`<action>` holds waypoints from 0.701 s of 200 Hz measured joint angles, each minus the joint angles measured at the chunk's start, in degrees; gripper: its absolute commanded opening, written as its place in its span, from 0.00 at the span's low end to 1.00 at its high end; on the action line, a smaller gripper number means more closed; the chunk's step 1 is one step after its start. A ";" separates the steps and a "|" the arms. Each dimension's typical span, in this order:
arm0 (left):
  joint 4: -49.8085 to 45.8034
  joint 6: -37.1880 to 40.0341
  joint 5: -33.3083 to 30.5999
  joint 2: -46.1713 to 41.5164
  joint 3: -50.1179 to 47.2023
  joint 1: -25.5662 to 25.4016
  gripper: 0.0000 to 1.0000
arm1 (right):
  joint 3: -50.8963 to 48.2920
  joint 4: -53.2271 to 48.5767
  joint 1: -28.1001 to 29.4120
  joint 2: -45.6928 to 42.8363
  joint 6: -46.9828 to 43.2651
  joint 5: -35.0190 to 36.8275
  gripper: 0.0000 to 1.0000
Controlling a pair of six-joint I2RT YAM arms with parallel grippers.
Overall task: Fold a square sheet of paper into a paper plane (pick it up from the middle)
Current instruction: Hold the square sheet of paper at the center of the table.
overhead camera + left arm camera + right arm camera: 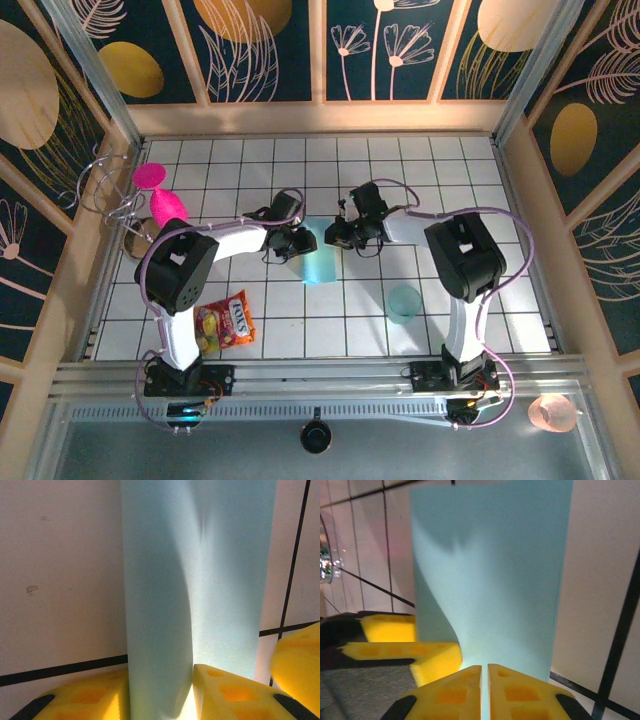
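1. A red-and-yellow sweet bag [225, 322] lies on the white tiled table [520, 300] near the left arm's base. Its white lettering looks like "FOX'S"; the finer print is too small to read.
2. The left arm rises from its base at the near edge and bends at the elbow. Its forearm reaches right and away, toward the middle of the table, so the left gripper [305, 243] points right.
3. The right arm mirrors it: up from its base, a bend at the elbow, then the forearm reaching left. The right gripper [338, 238] faces the left one, and the two are close together.
4. In the left wrist view the yellow fingers [85, 700] stand partly apart. The sheet of paper [320, 262] runs down between them, curved, but this gripper is not yet grasping the paper.
5. In the right wrist view the yellow fingertips [450, 690] are nearly together, with a thin slit between them. The paper beneath shows through that slit.
6. The light-blue sheet of paper is now a narrow strip at mid-table, under both grippers and held by neither. In the top view it extends toward the near side. I cannot tell whether its near end rests on the tiles.
7. A translucent teal cup [404, 303] stands well apart from the paper, beside the right arm.
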 measured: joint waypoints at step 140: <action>-0.90 0.00 -3.50 -2.05 0.24 -1.25 0.40 | 4.35 -7.52 0.02 5.01 -3.65 -0.22 0.02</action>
